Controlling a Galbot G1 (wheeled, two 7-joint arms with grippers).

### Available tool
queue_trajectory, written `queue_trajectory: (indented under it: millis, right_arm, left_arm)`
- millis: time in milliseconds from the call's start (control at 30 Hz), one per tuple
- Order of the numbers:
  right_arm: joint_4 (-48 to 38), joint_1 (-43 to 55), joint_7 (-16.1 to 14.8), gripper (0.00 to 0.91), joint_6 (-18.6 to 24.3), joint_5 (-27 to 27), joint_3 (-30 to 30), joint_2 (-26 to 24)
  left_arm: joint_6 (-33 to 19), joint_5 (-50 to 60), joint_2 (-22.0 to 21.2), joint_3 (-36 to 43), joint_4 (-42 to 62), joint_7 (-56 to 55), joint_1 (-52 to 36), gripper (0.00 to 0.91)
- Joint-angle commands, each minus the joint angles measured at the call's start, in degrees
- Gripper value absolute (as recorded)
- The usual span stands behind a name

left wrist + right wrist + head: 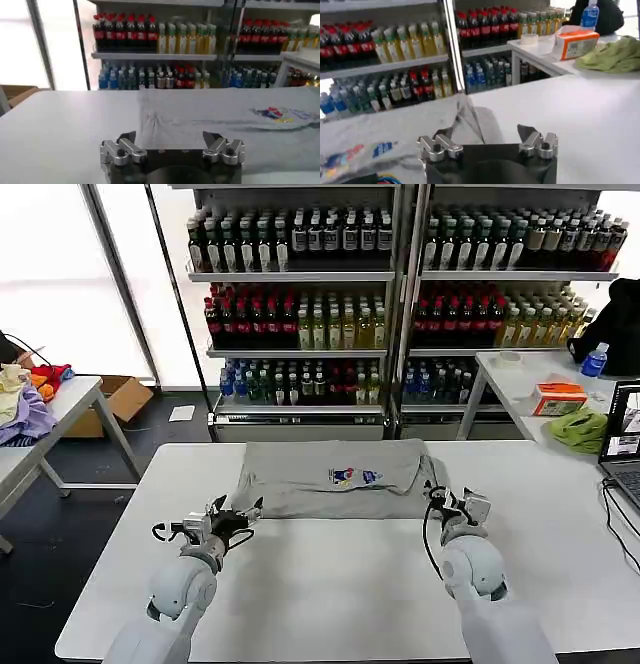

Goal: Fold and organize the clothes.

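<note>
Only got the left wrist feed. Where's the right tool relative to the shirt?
Observer: The right tool is at the near right corner of the light grey cotton shirt, open.
Operator: Holding fabric?
Observer: Doesn't look like it. In the right wrist view, a raised fold of the shirt lies just ahead of its fingers.
Operator: Anything on the table's right side?
Observer: An open laptop at the white table's right edge.

Shelves of bottled drinks [300,314] stand behind the white table [330,584], with bright windows [60,274] beside them.
</note>
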Motion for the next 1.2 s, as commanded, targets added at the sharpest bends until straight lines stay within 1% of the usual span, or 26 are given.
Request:
queue_trajectory:
  millis: [33, 300, 533, 567, 600, 667, 700, 733, 833, 867, 900, 933, 967, 1033, 1067, 1100, 1200]
  right_arm:
    - [-0.5, -2.2, -1.6, 0.907, -1.0, -3.0, -0.6, -2.8]
    - [-2.6, -2.4, -2.6, 0.907, -1.0, -2.7, -0.6, -2.9]
    - [-4.8, -0.9, -3.2, 0.907, -0.9, -2.5, -0.6, -1.3]
    - [-5.0, -0.8, -3.3, 0.907, -0.9, -2.5, -0.6, -1.1]
    - [-5.1, -0.7, -3.3, 0.907, -0.9, -2.6, -0.6, -0.9]
    - [-5.3, -0.9, -3.4, 0.907, -0.9, -2.6, -0.7, -0.7]
    - [-5.4, -0.9, -3.4, 0.907, -0.9, -2.6, -0.7, -0.7]
    - [-5.4, -1.0, -3.4, 0.907, -0.9, -2.6, -0.8, -0.7]
    - [-5.3, -1.5, -3.8, 0.907, -0.9, -2.6, -0.9, -0.6]
    - [-5.3, -1.7, -3.9, 0.907, -0.9, -2.7, -0.9, -0.5]
    - [-5.3, -1.9, -3.9, 0.907, -0.9, -2.7, -0.9, -0.5]
    - [-5.3, -1.9, -3.9, 0.867, -0.9, -2.8, -1.0, -0.4]
    - [-5.4, -2.1, -4.0, 0.806, -0.9, -2.8, -1.0, -0.4]
    - [-5.5, -2.3, -4.1, 0.625, -0.9, -2.9, -1.2, -0.4]
    - [-5.5, -2.3, -4.0, 0.423, -0.8, -3.0, -1.3, -0.3]
    - [-5.5, -2.4, -3.9, 0.0, -0.8, -2.9, -1.2, -0.1]
    - [-4.9, -2.9, -3.9, 0.0, -0.6, -2.8, -1.0, -0.1]
  left_arm:
    - [0.2, 0.0, 0.0, 0.1, 0.5, 0.0, 0.3, 0.907]
    - [0.3, 0.0, -0.1, 0.7, 2.2, 0.1, -0.6, 0.907]
    - [0.6, 0.2, 0.0, 1.3, 4.3, 0.0, -1.8, 0.907]
    - [0.6, 0.2, 0.1, 1.3, 4.7, 0.0, -1.9, 0.826]
    - [0.6, 0.2, 0.1, 1.3, 4.8, 0.0, -1.9, 0.665]
    - [0.7, 0.4, 0.4, 1.5, 4.8, 0.0, -1.4, 0.665]
    - [0.8, 0.5, 0.5, 1.5, 4.7, 0.1, -1.2, 0.272]
    - [0.7, 0.7, 0.6, 1.4, 4.7, 0.1, -1.0, 0.191]
    - [0.5, 0.6, 0.6, 0.9, 5.1, 0.3, -0.9, 0.171]
    - [0.5, 0.6, 0.8, 0.7, 5.3, 0.4, -0.8, 0.131]
    - [0.5, 0.6, 0.8, 0.6, 5.3, 0.6, -0.5, 0.04]
    - [0.5, 0.6, 0.9, 0.6, 5.1, 0.7, -0.3, 0.0]
    - [0.5, 0.7, 0.9, 0.6, 4.9, 0.9, 0.1, 0.0]
    - [0.3, 1.5, 0.6, 0.6, 5.0, 1.1, 0.9, 0.0]
    - [0.2, 1.7, 0.4, 0.6, 5.1, 1.3, 1.2, 0.01]
    - [0.1, 1.8, 0.2, 0.6, 5.1, 1.3, 1.3, 0.0]
    - [-0.2, 1.8, 0.0, 0.3, 4.3, 1.2, 1.7, 0.0]
